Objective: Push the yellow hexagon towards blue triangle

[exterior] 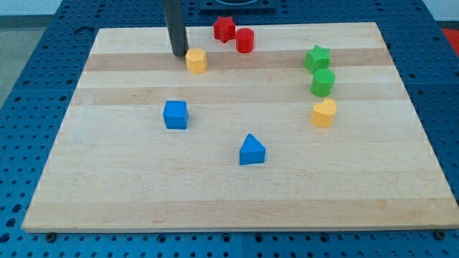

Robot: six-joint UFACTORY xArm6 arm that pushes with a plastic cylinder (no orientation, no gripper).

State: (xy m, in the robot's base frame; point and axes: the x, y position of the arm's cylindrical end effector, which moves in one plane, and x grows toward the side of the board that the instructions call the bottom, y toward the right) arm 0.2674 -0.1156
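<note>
The yellow hexagon (196,60) sits near the top of the wooden board (143,186), left of centre. The blue triangle (252,150) lies below and to the right of it, near the board's middle. My tip (179,54) stands on the board just to the left of the yellow hexagon, slightly above it, almost touching it. The rod rises straight up out of the view's top.
A blue cube (175,115) lies below the hexagon. A red star (224,28) and a red cylinder (245,40) sit at the top. A green star (317,57), a green cylinder (323,82) and a yellow heart (323,113) stand in a column at the right.
</note>
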